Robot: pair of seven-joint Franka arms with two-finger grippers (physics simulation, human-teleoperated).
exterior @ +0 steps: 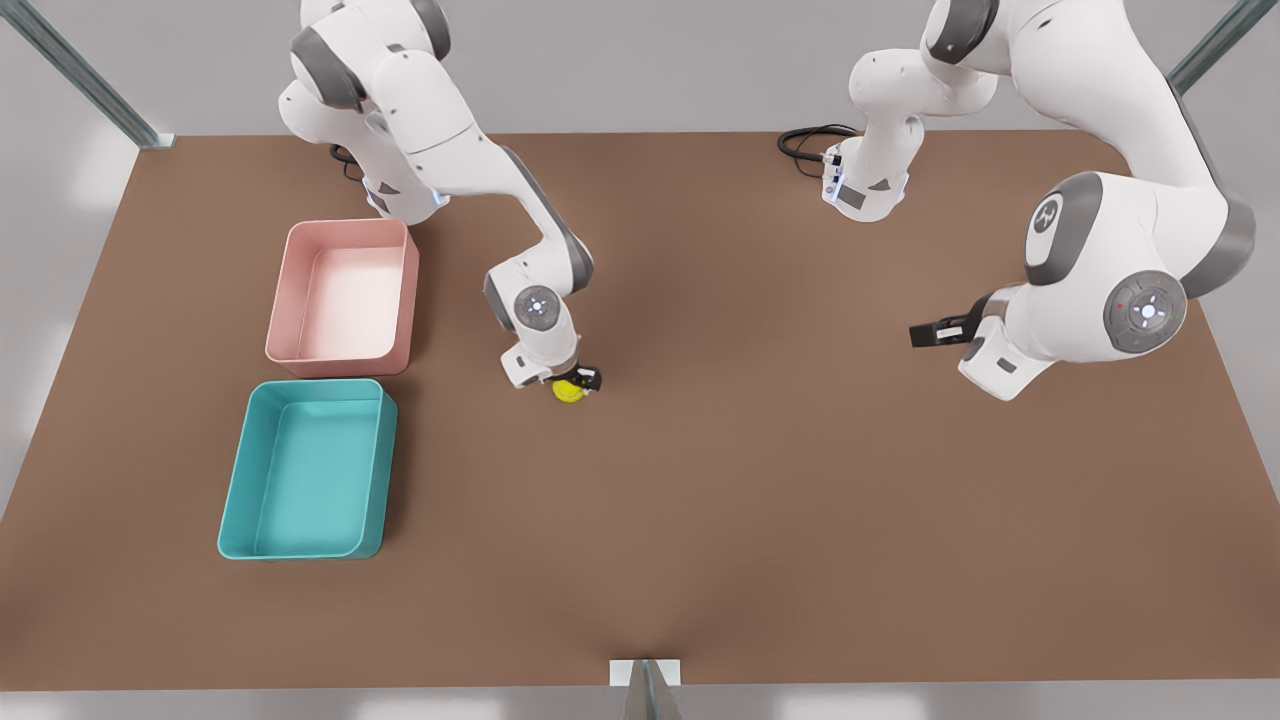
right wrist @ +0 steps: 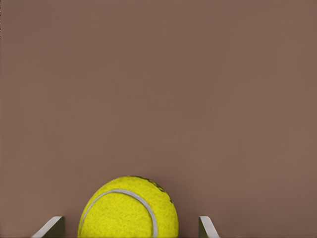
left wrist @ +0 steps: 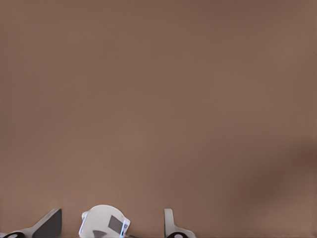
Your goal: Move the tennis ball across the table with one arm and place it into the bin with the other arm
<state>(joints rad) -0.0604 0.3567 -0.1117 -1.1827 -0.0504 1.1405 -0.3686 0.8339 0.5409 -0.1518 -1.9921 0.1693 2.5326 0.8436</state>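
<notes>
Currently right gripper (exterior: 575,385) down at the table (exterior: 760,480), fingers (right wrist: 52,227) spread wider than the tennis ball (exterior: 568,391), one on each side, with gaps visible in the right wrist view, so not clamped. Ball (right wrist: 128,208) sitting on the tabletop between the fingertips, seam curving across its face. Teal bin (exterior: 306,470) off to the front view's left of that gripper, well apart; pink tray (exterior: 343,296) just behind the bin, also apart from the gripper. Left gripper (exterior: 925,333) raised over bare table on the front view's right, far from the ball, waiting; fingers (left wrist: 171,223) apart with nothing between them. Surface: matte brown, flat. Room: pale grey wall behind, metal struts at the corners, black cables by the arm bases.
</notes>
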